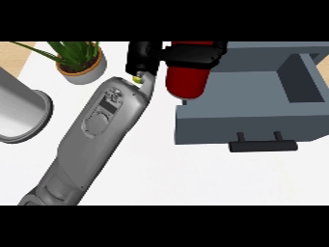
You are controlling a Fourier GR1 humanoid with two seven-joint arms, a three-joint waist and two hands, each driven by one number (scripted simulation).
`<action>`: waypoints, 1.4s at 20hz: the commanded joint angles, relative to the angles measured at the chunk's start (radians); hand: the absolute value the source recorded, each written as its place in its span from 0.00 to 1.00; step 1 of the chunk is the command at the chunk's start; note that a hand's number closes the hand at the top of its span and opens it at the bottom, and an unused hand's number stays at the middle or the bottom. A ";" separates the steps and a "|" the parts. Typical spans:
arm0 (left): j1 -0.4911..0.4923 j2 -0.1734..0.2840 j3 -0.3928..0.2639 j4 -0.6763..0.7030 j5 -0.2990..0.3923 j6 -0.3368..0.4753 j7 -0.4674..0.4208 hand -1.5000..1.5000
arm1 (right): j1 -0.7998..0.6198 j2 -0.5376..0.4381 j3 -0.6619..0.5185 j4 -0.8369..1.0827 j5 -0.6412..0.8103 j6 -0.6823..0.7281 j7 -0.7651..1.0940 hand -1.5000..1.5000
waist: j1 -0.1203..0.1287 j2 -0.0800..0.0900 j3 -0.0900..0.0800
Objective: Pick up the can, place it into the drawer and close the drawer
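Observation:
The red can (186,79) hangs at the back left corner of the open grey drawer (245,123), partly over its left rim. My left hand (144,57) is shut on the can, with the black fingers (195,51) curled around its side. The grey forearm (99,130) runs up to it from the lower left. The drawer's inside (234,89) shows bare, and its dark handle (263,144) points toward me. My right hand does not show in this view.
A potted plant (80,60) stands at the back left, close to my left wrist. A large grey cylinder (10,108) lies at the left edge. The drawer's grey housing (281,50) sits behind it at the back right. White counter (195,178) spreads in front.

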 commanded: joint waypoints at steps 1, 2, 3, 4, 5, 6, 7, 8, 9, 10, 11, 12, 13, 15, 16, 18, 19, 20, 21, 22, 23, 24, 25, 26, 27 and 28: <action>-0.156 0.000 0.003 0.147 0.022 0.049 0.006 1.00 | -0.012 -0.014 -0.016 -0.026 -0.011 -0.007 0.044 0.00 | -0.004 0.001 0.000; -0.133 0.000 -0.031 0.157 0.068 0.050 -0.041 1.00 | -0.012 0.009 0.004 0.026 0.016 -0.005 0.001 0.00 | -0.002 0.002 0.000; -0.190 0.000 0.012 0.175 0.034 0.038 -0.002 1.00 | 0.007 -0.010 -0.021 -0.013 -0.008 0.006 0.019 0.00 | -0.001 0.001 0.000; -0.225 0.000 0.006 0.259 0.064 0.062 -0.061 1.00 | -0.022 -0.021 -0.025 -0.046 -0.032 -0.005 0.061 0.00 | -0.014 0.004 0.000; -0.214 0.000 -0.027 0.260 0.097 0.071 -0.051 1.00 | 0.019 -0.006 -0.026 0.021 -0.006 0.025 -0.027 0.00 | -0.011 0.003 0.000; -0.256 0.000 -0.057 0.295 0.113 0.120 -0.053 1.00 | -0.053 -0.021 -0.023 0.046 -0.019 0.008 0.004 0.00 | -0.014 0.005 0.001; -0.247 0.000 -0.085 0.274 0.133 0.127 -0.051 1.00 | -0.032 0.005 0.000 0.029 0.012 -0.008 0.011 0.00 | -0.009 0.002 0.000; -0.301 0.000 -0.075 0.319 0.142 0.129 -0.012 1.00 | 0.008 0.007 -0.002 -0.002 0.009 0.018 -0.026 0.00 | -0.017 0.003 0.001; -0.300 0.000 -0.009 0.310 0.119 0.064 -0.007 1.00 | 0.000 -0.001 -0.041 0.062 -0.028 0.021 -0.038 0.00 | -0.001 0.001 0.000; -0.316 0.000 -0.067 0.345 0.151 0.104 -0.034 1.00 | 0.027 0.012 0.016 -0.005 0.013 0.003 -0.016 0.00 | -0.012 0.002 0.000; -0.351 0.000 -0.095 0.390 0.189 0.128 -0.035 1.00 | -0.033 0.006 -0.002 0.059 0.025 -0.004 -0.025 0.00 | -0.020 0.006 0.001; -0.356 0.000 -0.094 0.401 0.175 0.109 -0.040 1.00 | -0.010 -0.030 -0.042 0.035 -0.019 0.026 -0.010 0.00 | -0.017 0.004 0.001; -0.401 0.000 -0.062 0.481 0.189 0.114 -0.081 1.00 | -0.064 -0.015 -0.016 0.036 -0.015 -0.005 0.023 0.00 | -0.026 0.009 0.001; -0.418 0.000 -0.073 0.508 0.219 0.092 -0.070 1.00 | -0.034 -0.023 -0.026 0.042 -0.017 0.022 -0.012 0.00 | -0.024 0.007 0.001; -0.442 0.000 -0.113 0.504 0.228 0.136 -0.068 1.00 | -0.060 0.011 0.062 -0.005 0.043 -0.055 0.058 0.00 | -0.026 0.007 0.001; -0.443 0.000 -0.160 0.522 0.281 0.169 -0.076 1.00 | -0.093 0.005 0.045 0.037 0.066 -0.039 0.037 0.00 | -0.030 0.008 0.001; -0.461 0.000 -0.129 0.579 0.257 0.105 -0.111 1.00 | -0.075 -0.020 -0.003 0.017 -0.003 -0.017 0.055 0.00 | -0.032 0.009 0.001; -0.479 0.000 -0.124 0.619 0.270 0.133 -0.137 1.00 | -0.090 -0.006 0.020 0.057 0.027 -0.021 0.024 0.00 | -0.039 0.013 0.002; -0.481 0.000 -0.172 0.600 0.305 0.172 -0.108 1.00 | -0.137 -0.065 -0.039 0.080 -0.024 -0.005 0.048 0.00 | -0.048 0.013 0.002; -0.451 0.000 -0.191 0.595 0.308 0.146 -0.140 1.00 | -0.090 -0.028 -0.022 0.050 -0.004 -0.014 0.020 0.00 | -0.039 0.009 0.001; -0.500 0.000 -0.124 0.667 0.295 0.091 -0.166 1.00 | -0.138 -0.041 -0.011 0.074 0.004 -0.021 0.039 0.00 | -0.034 0.014 0.001; -0.508 0.000 -0.152 0.674 0.325 0.121 -0.147 1.00 | -0.147 -0.033 -0.001 0.068 0.007 -0.031 0.052 0.00 | -0.044 0.015 0.002; -0.502 0.000 -0.198 0.646 0.348 0.136 -0.123 1.00 | -0.123 -0.025 -0.005 0.082 0.016 -0.025 0.022 0.00 | -0.045 0.011 0.002; -0.516 0.000 -0.168 0.713 0.337 0.119 -0.149 1.00 | -0.104 -0.021 0.020 0.021 0.026 -0.031 0.076 0.00 | -0.056 0.016 0.002; -0.502 0.000 -0.176 0.699 0.368 0.131 -0.170 1.00 | -0.131 0.000 0.046 0.070 0.058 -0.042 0.044 0.00 | -0.053 0.017 0.002; -0.490 0.000 -0.214 0.692 0.381 0.148 -0.169 1.00 | -0.146 -0.042 -0.001 0.035 0.015 -0.034 0.075 0.00 | -0.065 0.017 0.002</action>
